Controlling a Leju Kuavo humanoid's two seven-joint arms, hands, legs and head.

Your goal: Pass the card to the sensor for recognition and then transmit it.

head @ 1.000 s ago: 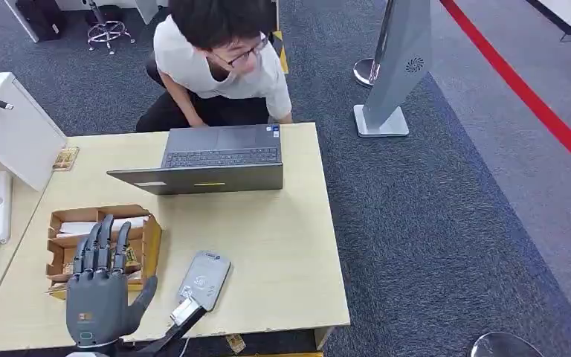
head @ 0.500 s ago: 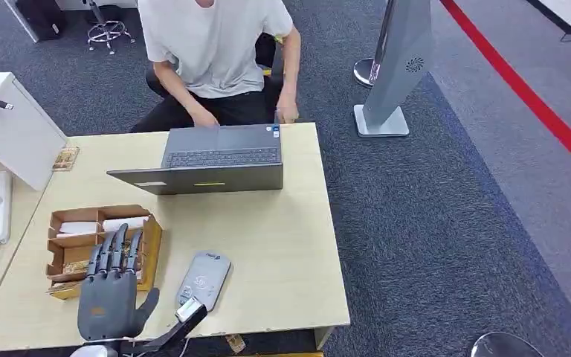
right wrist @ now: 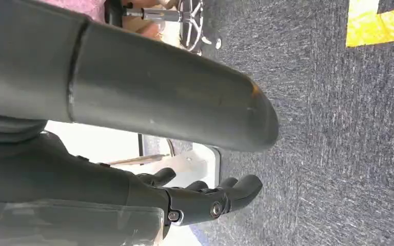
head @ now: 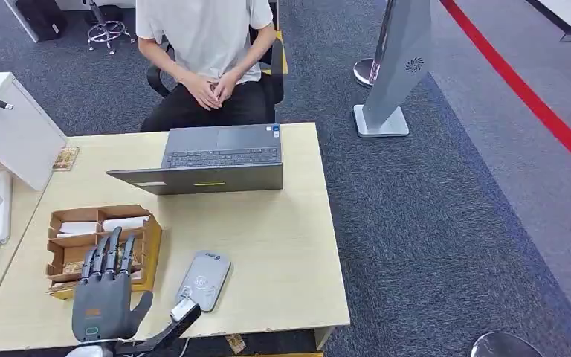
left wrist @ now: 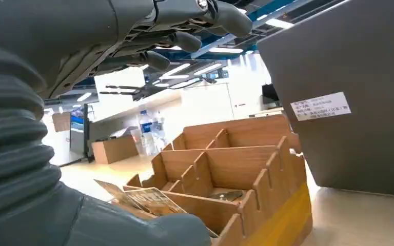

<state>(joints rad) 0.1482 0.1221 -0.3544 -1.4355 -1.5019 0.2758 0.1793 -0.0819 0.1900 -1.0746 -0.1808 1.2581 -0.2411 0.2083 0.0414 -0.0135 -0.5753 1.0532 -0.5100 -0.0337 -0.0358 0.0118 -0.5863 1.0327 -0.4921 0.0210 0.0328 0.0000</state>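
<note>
Hovering w/ fingers [head: 111, 249] spread, empty, left hand [head: 104, 301] over card box's [head: 149, 245] near edge.

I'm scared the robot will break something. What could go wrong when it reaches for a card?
1. The left hand hovers open over the brown wooden card box; its fingers might catch a divider and drag the box.
2. The cards lean loosely in the slots, so one could slip from the fingers.
3. The grey oval card sensor lies close beside the hand near the table edge; a bump might push it off.
</note>
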